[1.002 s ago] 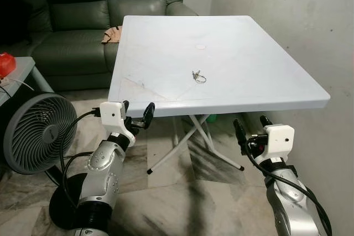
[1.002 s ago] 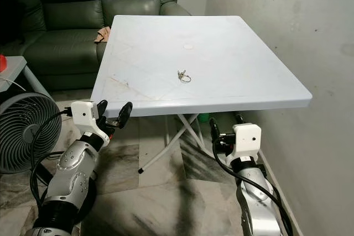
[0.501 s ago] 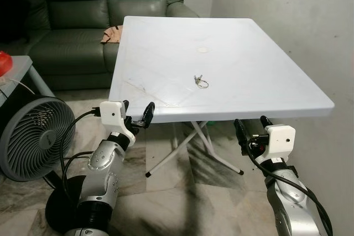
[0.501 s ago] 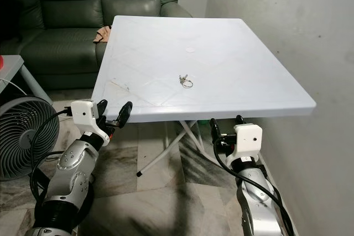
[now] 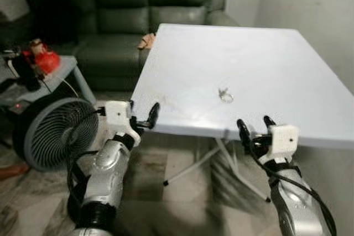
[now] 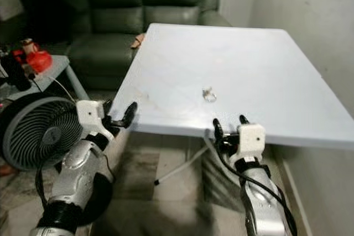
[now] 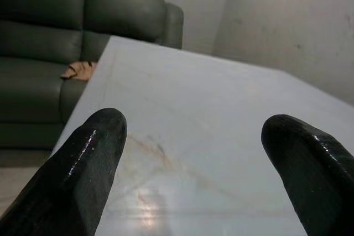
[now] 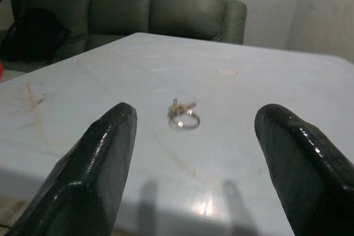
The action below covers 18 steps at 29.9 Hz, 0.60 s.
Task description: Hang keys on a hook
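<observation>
Head views: whole scene has swung and blurred since a moment ago; robot turning, nearer the bench (image 5: 287,64). Keys (image 5: 225,95) lie untouched mid-bench.
Left wrist: left pincer (image 5: 142,115) spread, empty, at bench edge.
Right wrist: right pincer (image 8: 199,153) wide, empty, framing keys. No hook seen.

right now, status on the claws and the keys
Both claws open and empty, left claw and right claw at the near table edge. Keys flat on the tabletop, ahead of right claw, untouched. Nothing between them.
</observation>
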Available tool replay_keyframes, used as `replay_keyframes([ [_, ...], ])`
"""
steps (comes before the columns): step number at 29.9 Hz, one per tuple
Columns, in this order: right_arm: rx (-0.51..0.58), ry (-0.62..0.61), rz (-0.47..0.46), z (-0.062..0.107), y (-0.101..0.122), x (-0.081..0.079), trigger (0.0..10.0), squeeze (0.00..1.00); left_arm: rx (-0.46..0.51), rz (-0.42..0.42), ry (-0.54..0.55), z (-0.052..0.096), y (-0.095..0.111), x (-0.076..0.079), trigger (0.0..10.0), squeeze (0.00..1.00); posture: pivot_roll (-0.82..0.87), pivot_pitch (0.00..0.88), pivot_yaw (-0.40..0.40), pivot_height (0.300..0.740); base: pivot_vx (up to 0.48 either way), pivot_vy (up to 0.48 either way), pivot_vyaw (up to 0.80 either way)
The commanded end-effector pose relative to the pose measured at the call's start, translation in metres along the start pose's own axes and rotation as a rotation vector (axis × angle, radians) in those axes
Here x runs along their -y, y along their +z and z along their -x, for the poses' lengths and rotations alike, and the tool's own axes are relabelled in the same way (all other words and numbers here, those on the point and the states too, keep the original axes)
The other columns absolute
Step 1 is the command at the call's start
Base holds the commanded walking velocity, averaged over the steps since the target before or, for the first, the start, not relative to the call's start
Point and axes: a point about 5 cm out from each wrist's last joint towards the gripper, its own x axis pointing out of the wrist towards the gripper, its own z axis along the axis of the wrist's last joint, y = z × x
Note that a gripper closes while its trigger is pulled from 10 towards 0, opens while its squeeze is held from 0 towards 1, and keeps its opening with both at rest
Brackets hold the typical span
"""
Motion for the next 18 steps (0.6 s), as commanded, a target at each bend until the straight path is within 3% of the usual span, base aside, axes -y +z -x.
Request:
replay_keyframes([
  [1,0.019,0.010,-0.010,-0.0040,0.0049,-0.0048,10.0,0.00,0.002,-0.015,0.021,0.0010,0.0037,-0.0082,10.0,0.00,-0.02,0.000,-0.022,0.711,0.292,0.000,0.00],
  [18,0.020,0.028,-0.011,-0.0061,0.0059,-0.0054,10.0,0.00,0.004,-0.008,0.026,0.0000,0.0035,-0.0071,10.0,0.00,-0.02,0.000,-0.025,0.711,0.292,0.000,0.00],
])
